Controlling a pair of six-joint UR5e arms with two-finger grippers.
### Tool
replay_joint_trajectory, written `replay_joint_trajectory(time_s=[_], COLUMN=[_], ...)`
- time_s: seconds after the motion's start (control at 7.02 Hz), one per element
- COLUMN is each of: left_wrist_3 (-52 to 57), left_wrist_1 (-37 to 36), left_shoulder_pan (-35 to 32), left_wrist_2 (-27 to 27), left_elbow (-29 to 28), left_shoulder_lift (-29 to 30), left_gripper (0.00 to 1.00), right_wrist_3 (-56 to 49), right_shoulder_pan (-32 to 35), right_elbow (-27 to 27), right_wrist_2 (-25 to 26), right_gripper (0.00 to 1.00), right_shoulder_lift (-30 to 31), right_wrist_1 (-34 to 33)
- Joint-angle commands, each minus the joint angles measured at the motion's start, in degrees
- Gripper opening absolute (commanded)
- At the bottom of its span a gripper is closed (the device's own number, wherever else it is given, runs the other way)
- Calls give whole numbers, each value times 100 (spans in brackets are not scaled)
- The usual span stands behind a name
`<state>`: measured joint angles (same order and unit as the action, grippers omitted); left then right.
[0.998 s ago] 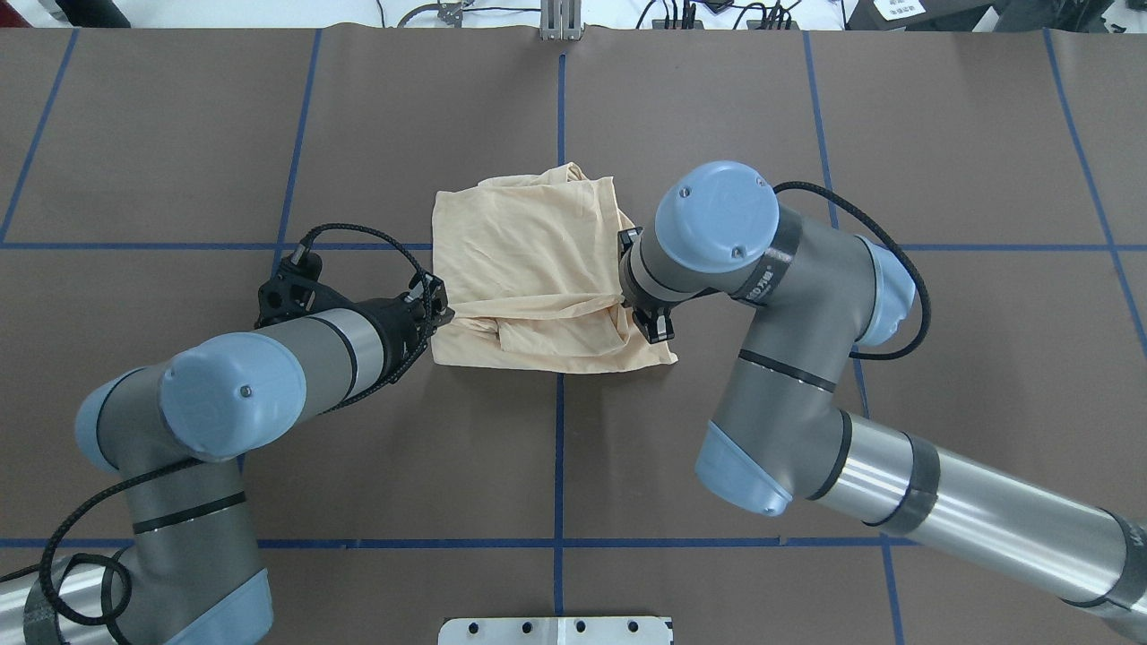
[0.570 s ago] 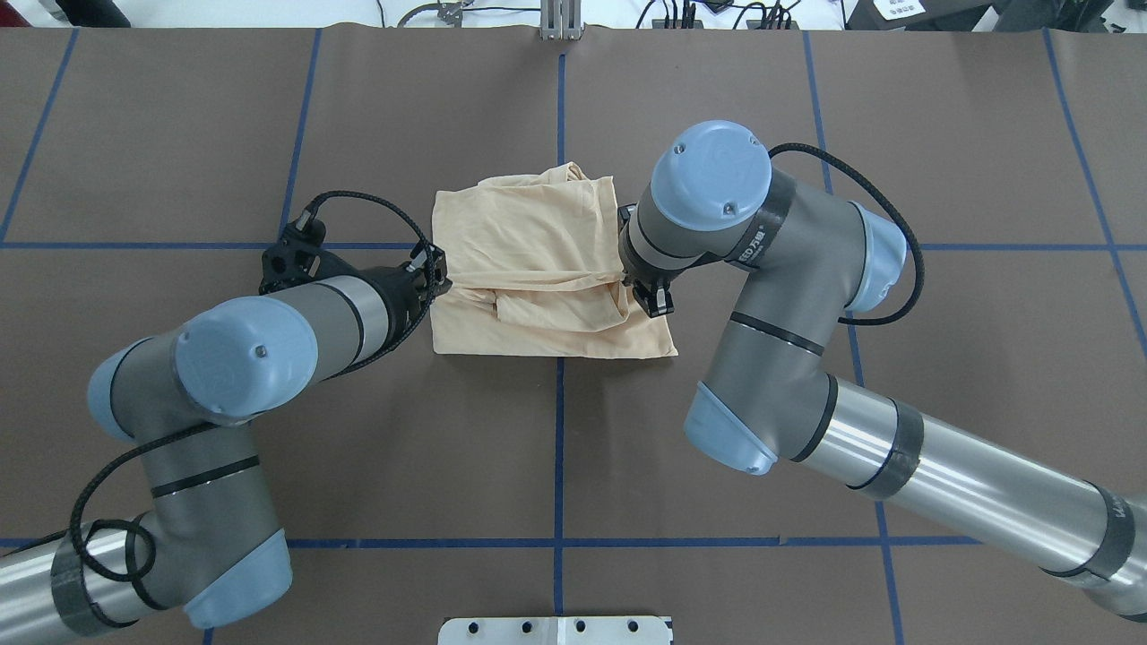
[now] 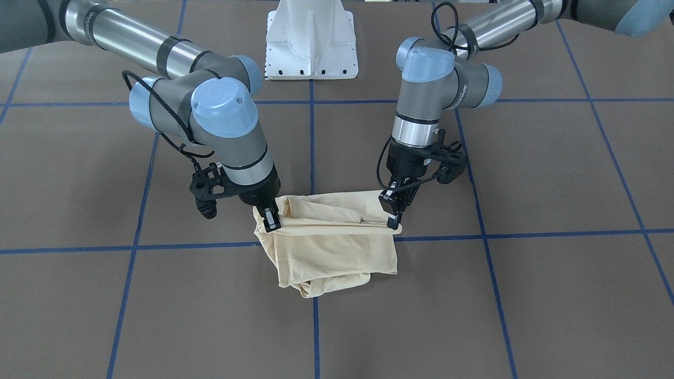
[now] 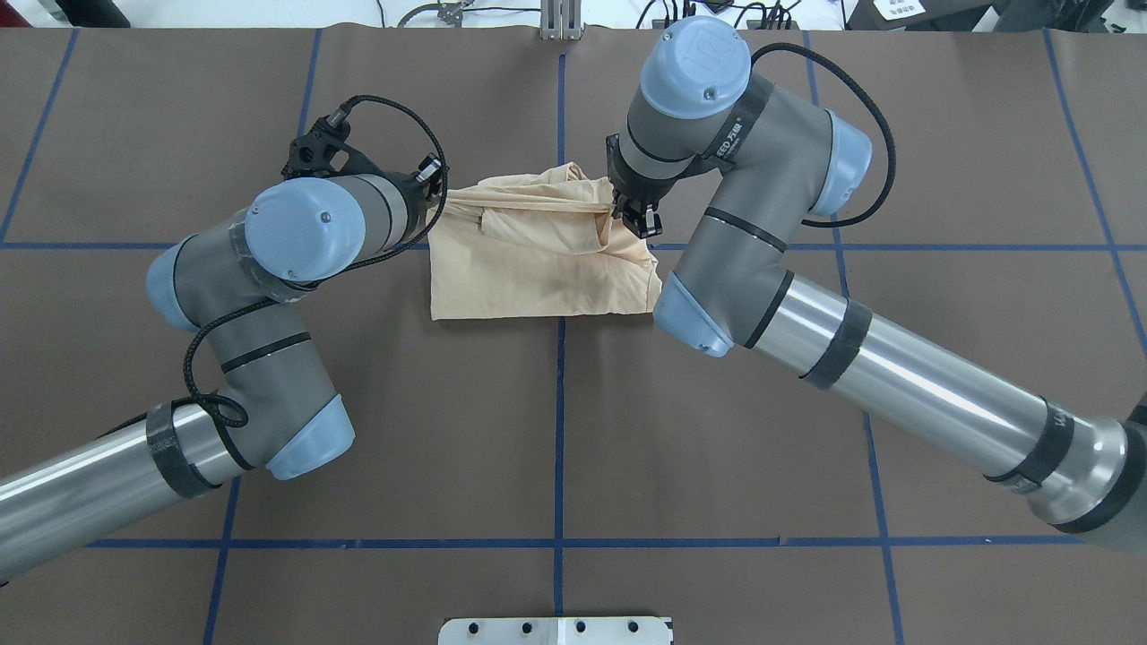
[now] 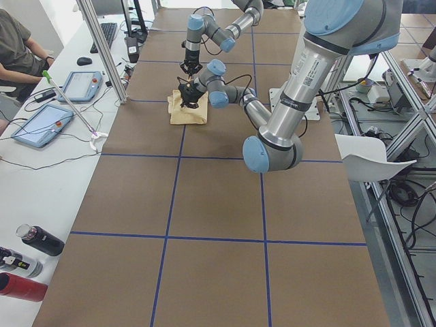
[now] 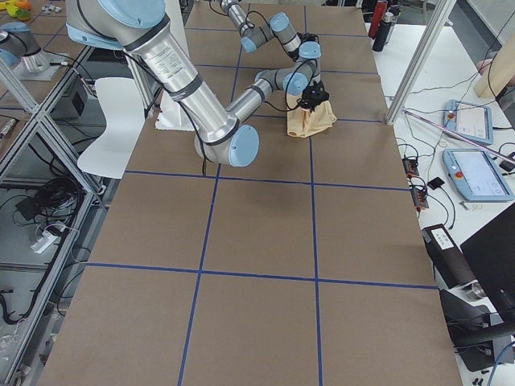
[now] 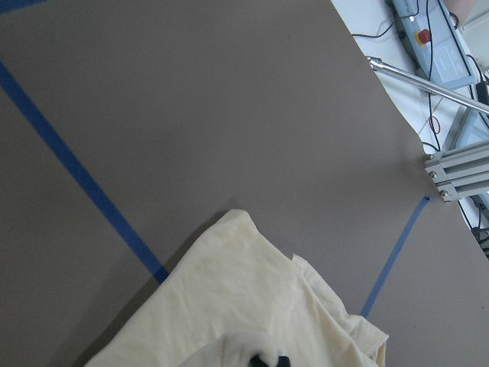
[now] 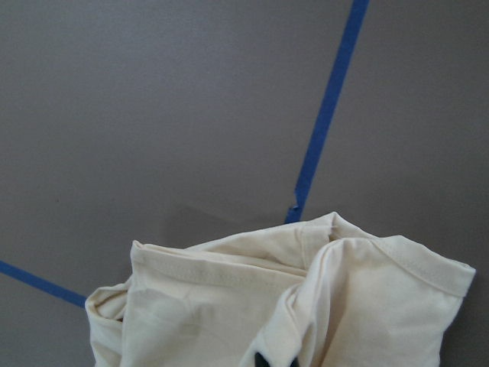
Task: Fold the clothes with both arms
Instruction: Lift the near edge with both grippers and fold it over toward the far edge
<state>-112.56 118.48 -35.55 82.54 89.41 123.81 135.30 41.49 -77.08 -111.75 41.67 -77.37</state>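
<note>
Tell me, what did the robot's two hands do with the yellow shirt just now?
The left gripper and the right gripper, both shut on the shirt, carried its pinched edge away from the robot towards the shirt's far end, doubling the cloth over itself. The fold nearest the robot slid that way too. Nothing was let go. The shirt's far end stayed put.

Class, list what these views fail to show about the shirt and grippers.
The shirt: its front shows in no view; its own folds hide it.
Overhead: left gripper mostly covered by its own wrist.
Both wrist views: fingers cut off by the bottom edge.
Side views: right gripper too small to judge.
</note>
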Motion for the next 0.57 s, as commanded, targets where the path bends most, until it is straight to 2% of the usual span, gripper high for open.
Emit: replay_joint_trajectory(time_s=[0.0, 0.29, 0.43], left_wrist_3=[356, 384, 384], left_wrist_1=[428, 807, 852], left_shoulder_pan=[-197, -233, -251], left_wrist_2=[86, 104, 217], left_elbow=[-589, -1143, -1180], left_shoulder_lift=[221, 484, 503], left_gripper=[0, 0, 0], right_wrist_3=[-248, -276, -285], right_shoulder_pan=[157, 193, 184], right_elbow=[841, 1368, 1458], right_wrist_2=[-137, -137, -119], right_gripper=[0, 0, 0], right_shoulder_lift=[-508, -904, -941], right_wrist_1=[161, 170, 178])
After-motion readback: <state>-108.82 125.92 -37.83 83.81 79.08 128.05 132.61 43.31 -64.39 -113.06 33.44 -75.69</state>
